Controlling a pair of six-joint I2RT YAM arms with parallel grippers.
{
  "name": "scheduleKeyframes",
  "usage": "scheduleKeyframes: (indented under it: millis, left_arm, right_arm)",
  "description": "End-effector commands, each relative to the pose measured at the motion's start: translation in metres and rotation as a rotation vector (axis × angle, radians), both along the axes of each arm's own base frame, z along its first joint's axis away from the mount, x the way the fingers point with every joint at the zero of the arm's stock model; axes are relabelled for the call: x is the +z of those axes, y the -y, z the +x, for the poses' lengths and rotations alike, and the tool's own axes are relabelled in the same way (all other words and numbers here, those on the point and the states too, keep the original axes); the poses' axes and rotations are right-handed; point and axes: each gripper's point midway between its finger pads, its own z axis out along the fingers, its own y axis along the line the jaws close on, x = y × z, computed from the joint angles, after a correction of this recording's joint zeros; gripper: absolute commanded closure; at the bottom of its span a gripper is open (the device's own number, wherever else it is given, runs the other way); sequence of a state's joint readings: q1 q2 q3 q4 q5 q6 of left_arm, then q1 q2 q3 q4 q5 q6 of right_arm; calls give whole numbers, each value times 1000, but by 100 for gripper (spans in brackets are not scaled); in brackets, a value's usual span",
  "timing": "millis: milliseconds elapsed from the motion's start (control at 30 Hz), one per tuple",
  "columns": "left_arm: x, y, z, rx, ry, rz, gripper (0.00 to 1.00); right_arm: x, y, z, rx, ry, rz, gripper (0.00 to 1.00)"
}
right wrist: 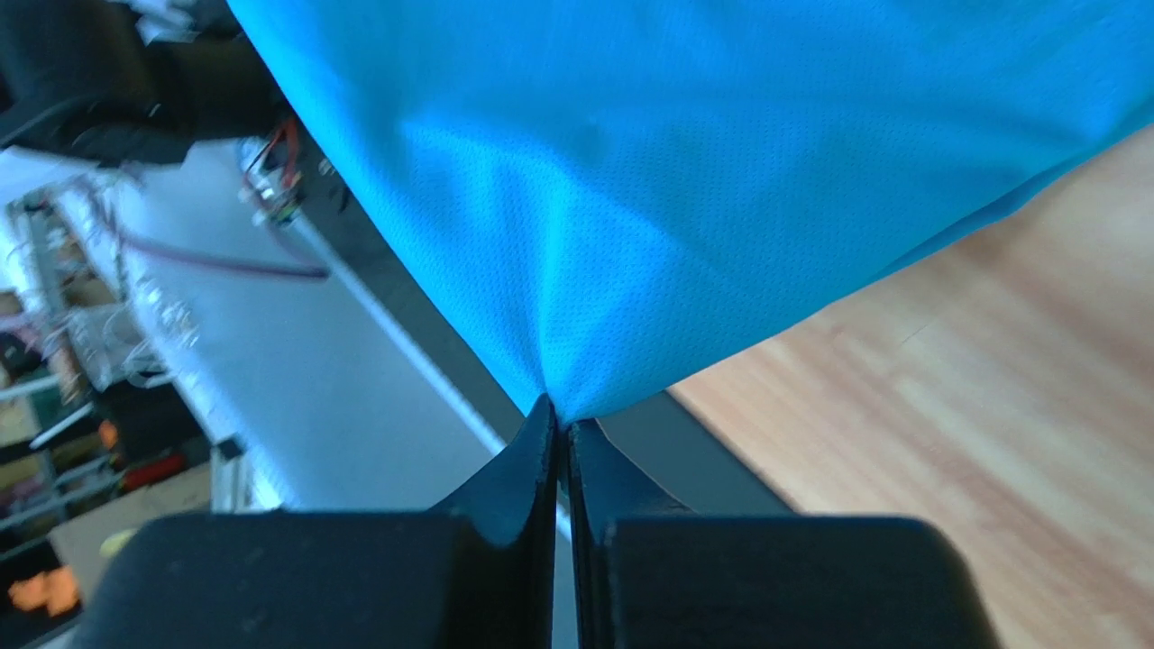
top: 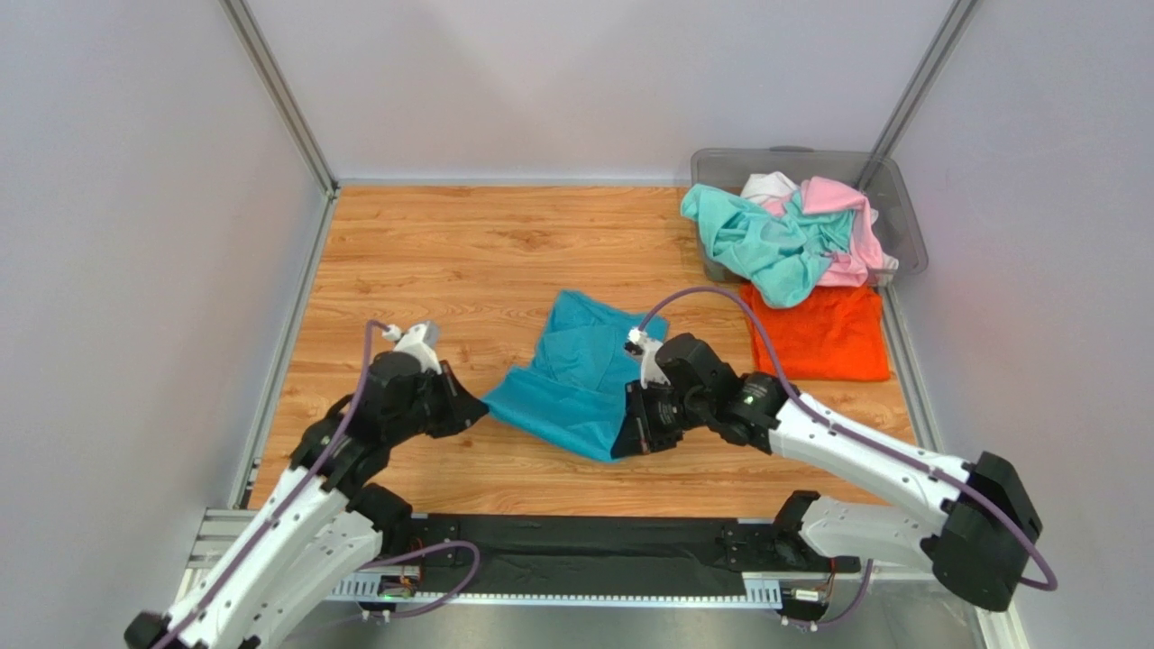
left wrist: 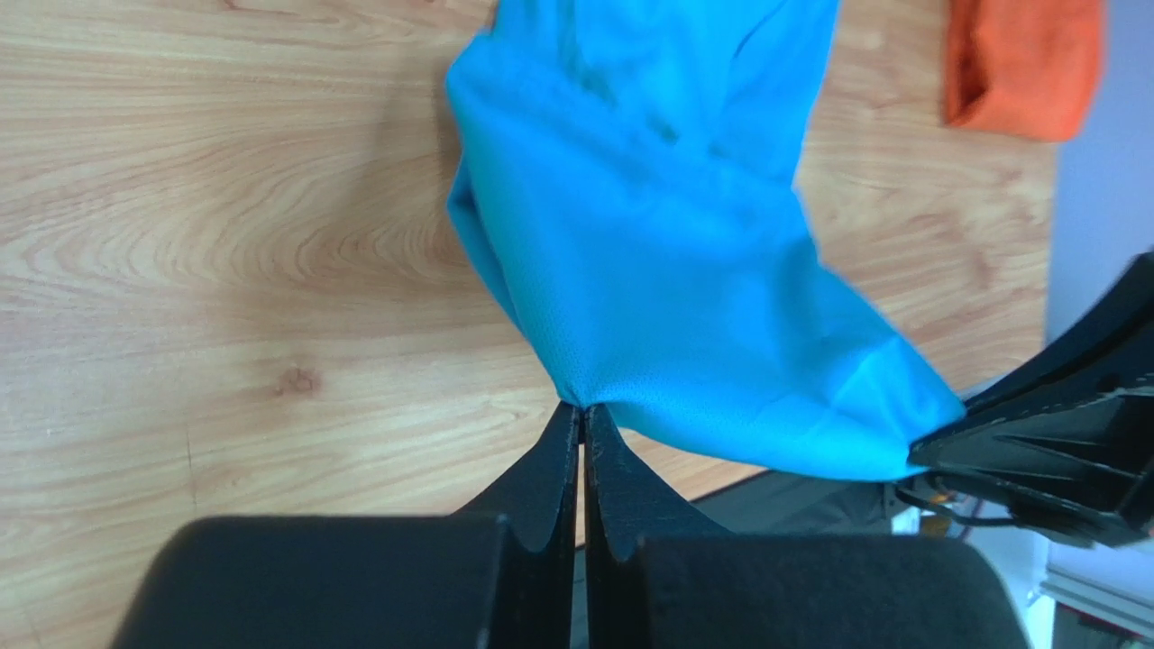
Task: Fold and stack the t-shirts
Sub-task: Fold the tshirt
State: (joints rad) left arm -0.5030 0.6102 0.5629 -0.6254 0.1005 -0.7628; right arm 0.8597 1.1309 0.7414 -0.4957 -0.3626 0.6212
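Above and behind your arms, the top camera shows the teal-blue t-shirt (top: 576, 372) near the middle of the wooden table (top: 447, 257), with its near edge stretched between your two pincers. Your left gripper (top: 467, 410) meets the shirt's near-left corner. Your right gripper (top: 634, 440) meets its near-right corner. At the far right, the orange t-shirt (top: 817, 331) lies flat on the wood as a neat rectangle. Just behind it stands the grey translucent bin (top: 901, 217). The mint-green t-shirt (top: 759, 244), the pink t-shirt (top: 847, 223) and the white t-shirt (top: 768, 185) are heaped loosely in the bin, with the mint-green one spilling over its near rim.

On the left wrist camera, your left pincer's two black fingers are pressed together, with no visible gap. A point of teal-blue cloth is nipped at their tips. The shirt fans out from that pinch, up and to the right across the wood grain. A corner of the orange shirt shows at the top right, and the black body of your right gripper shows at the right edge, against the cloth.

On the right wrist camera, your right pincer is likewise closed tight on a point of the teal-blue shirt. The cloth spreads wide from the tips and fills the upper part of the view. Wood shows at the lower right, and the table's near edge runs beneath the cloth.
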Motion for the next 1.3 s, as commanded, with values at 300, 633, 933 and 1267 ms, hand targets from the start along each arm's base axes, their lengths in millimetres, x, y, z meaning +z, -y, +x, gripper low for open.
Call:
scheduleKeyframes:
  millis: [300,633,933,1267]
  left_arm:
    - [60,-21,-24,41,134,-56,100]
    - [75,-7,21,82,159,-30,100]
    - [75,9,72,111,168,35,100]
    - [59,26,120,137,124,102,100]
  right_arm:
    - [72,-4,-75,132,-173,224,100]
    - [78,6,-35,-4,-97,242,100]
    - [79,21,24,-121,-17,274,100]
    - [58,37,92,-272,-56,286,100]
